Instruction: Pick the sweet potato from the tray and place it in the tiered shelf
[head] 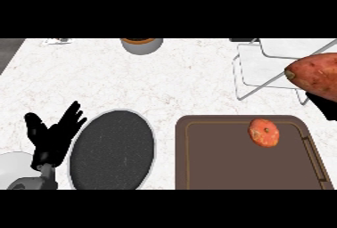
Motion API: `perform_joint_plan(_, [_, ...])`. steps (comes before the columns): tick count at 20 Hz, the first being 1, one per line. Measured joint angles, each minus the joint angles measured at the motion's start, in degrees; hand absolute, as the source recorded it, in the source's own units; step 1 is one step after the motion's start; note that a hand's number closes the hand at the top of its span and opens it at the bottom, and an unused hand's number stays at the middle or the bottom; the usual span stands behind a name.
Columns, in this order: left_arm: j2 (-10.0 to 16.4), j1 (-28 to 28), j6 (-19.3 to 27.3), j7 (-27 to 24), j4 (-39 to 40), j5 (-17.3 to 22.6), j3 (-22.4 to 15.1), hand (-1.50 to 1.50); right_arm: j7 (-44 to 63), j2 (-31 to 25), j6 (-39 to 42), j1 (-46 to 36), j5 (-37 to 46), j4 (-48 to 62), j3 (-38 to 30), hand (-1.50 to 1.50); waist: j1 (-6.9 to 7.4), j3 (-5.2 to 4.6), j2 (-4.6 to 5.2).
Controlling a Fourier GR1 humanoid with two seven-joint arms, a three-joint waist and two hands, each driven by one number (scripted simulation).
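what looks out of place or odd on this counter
Nothing looks spilled or damaged. The one thing out of place is the reddish-brown sweet potato, off the brown rectangular tray and up at the right edge, with the black right hand beneath it, near the white wire tiered shelf.

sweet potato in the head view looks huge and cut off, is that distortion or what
Head view: the sweet potato seems held up nearer the camera, so it looks bigger than the orange item on the tray; the view's right edge crops it, and it hides most of the right hand.
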Motion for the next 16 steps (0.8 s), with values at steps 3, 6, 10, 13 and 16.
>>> perform_joint_plan(3, [-0.6,-0.2,0.7,0.8,-0.7,-0.8,-0.6,0.0,-0.9,-2.9,1.0,-4.9,-2.6,6.6,-3.3,1.5,0.28,0.0,0.09])
perform_joint_plan(6, [-0.3,-0.2,0.0,0.0,-0.4,-0.8,-0.2,0.0,-1.7,-5.4,1.6,-9.8,-3.4,13.4,-4.9,1.5,0.55,-0.03,0.19])
perform_joint_plan(10, [-1.0,-0.7,0.1,0.0,0.2,-1.3,-0.3,0.0,-5.2,-7.9,3.2,-14.6,-3.0,22.9,-5.7,1.5,0.85,0.05,0.28])
perform_joint_plan(13, [-0.8,-1.0,-0.3,0.9,-0.1,-0.9,0.1,0.0,-9.2,-9.2,4.5,-17.3,-2.2,30.2,-6.0,1.5,1.01,0.03,0.37])
perform_joint_plan(16, [-1.3,-1.2,-0.2,0.3,0.6,-1.6,0.1,0.0,-13.3,-9.9,6.3,-19.5,-1.6,37.0,-5.6,1.5,1.13,0.09,0.42])
